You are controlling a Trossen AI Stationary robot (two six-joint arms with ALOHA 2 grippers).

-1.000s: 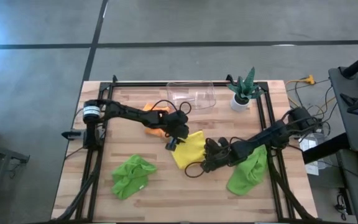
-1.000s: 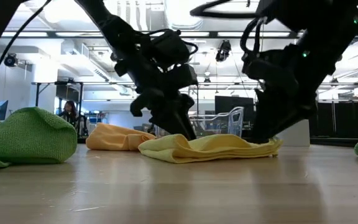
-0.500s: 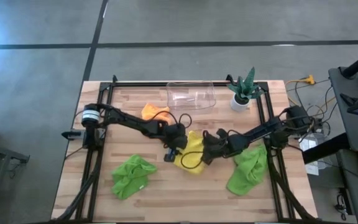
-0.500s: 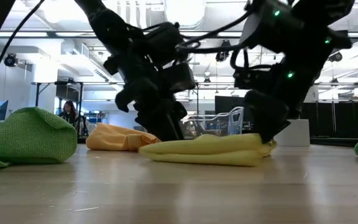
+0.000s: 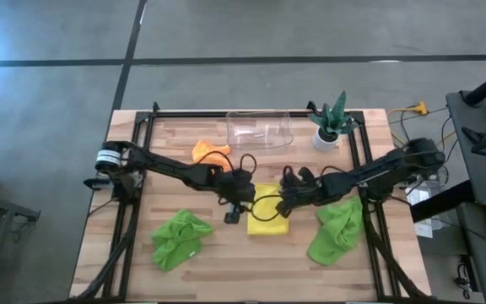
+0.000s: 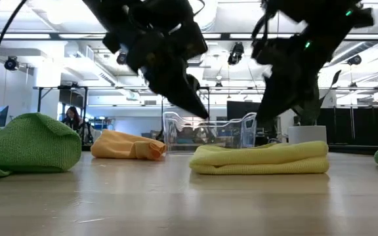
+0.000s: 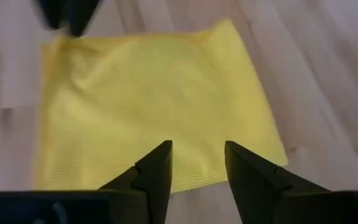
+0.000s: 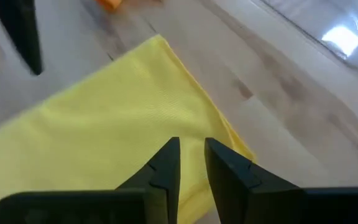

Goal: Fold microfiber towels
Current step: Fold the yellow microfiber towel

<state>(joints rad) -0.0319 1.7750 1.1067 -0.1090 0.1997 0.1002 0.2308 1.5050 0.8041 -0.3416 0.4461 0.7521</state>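
Overhead: yellow towel (image 5: 269, 221) folded, flat at table (image 5: 218, 262) centre; left gripper (image 5: 236, 203) and right gripper (image 5: 287, 203) flank it. Orange towel (image 5: 209, 153) behind; lime towels (image 5: 178, 238) (image 5: 336, 230) crumpled either side.

Table level: yellow towel a doubled slab; both grippers hang above it, clear.

Left wrist: fingers (image 7: 157, 169) apart, empty, over the cloth.

Right wrist: fingers (image 8: 166, 163) narrowly parted, empty, above a corner.

Risk: a low sideways pass could snag the pile and drag the fold open.
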